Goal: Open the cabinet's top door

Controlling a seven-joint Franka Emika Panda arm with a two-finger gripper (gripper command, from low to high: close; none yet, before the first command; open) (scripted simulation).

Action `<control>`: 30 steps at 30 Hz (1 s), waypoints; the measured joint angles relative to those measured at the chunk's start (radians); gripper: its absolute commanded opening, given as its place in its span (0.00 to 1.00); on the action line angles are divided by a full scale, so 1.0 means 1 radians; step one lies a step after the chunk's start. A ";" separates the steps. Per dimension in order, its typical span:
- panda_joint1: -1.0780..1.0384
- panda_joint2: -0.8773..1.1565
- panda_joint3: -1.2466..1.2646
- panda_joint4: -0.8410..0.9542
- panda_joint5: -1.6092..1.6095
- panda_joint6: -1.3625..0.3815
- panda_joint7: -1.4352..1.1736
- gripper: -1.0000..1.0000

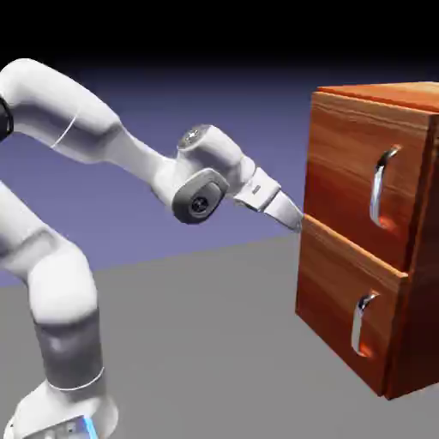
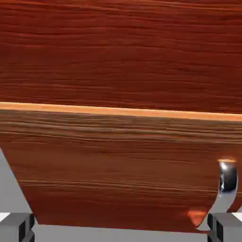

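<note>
The reddish-brown wood-grain cabinet [image 1: 403, 103] stands at the exterior view's right. Its top door [image 1: 343, 159] looks shut and carries a vertical curved silver handle [image 1: 383, 184]. My gripper [image 1: 294, 219] is open and holds nothing. It points down and right, and its tip sits at the cabinet's near front edge, level with the seam between the two panels and well left of the handle. In the hand view, wood fills the frame: the top door [image 2: 121, 52] lies above a bright seam and the lower panel [image 2: 118, 165] below it. The grey fingertips [image 2: 16, 228] show wide apart at the bottom corners.
The lower panel [image 1: 334, 300] has its own silver handle [image 1: 362, 321], which also shows in the hand view as the lower handle [image 2: 227, 182] near the right fingertip. The grey table [image 1: 197, 343] runs from the arm's base to the cabinet.
</note>
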State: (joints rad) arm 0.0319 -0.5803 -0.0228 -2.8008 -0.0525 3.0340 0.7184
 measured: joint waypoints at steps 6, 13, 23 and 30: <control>0.099 -0.051 -0.114 0.046 -0.261 -0.015 -0.113 1.00; 0.214 -0.111 -0.246 0.099 -0.565 -0.033 -0.244 1.00; 0.379 -0.196 -0.436 0.176 -1.000 -0.058 -0.431 1.00; 0.495 -0.255 -0.568 0.229 -1.305 -0.075 -0.563 1.00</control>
State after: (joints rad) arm 0.5264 -0.8356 -0.5909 -2.5718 -1.3571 2.9588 0.1557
